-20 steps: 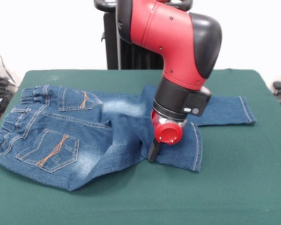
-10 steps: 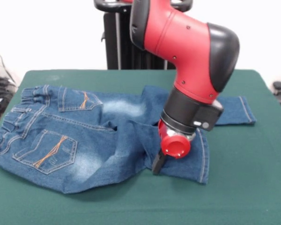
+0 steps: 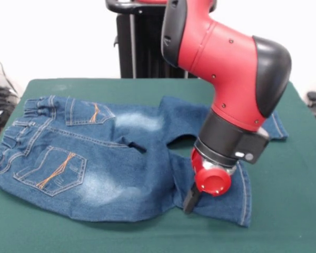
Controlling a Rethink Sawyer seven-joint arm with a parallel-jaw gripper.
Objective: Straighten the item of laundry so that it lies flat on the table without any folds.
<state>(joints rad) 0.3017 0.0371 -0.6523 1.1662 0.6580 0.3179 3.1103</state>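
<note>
Looked like a robotics lab: red-and-black robot arm (image 3: 226, 68) on a pedestal, green felt table (image 3: 284, 221), plain white wall behind.

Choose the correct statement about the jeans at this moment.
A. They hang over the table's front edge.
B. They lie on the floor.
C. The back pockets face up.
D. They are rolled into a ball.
C: the jeans lie spread on the table, and their orange-stitched back pockets face up.

— Where does the one camera sit?
— Across the counter (image 3: 284, 232), slightly above it, facing the arm (image 3: 226, 58) and the white wall behind.
— How near?
— Close; the counter's front edge is cut off.
</note>
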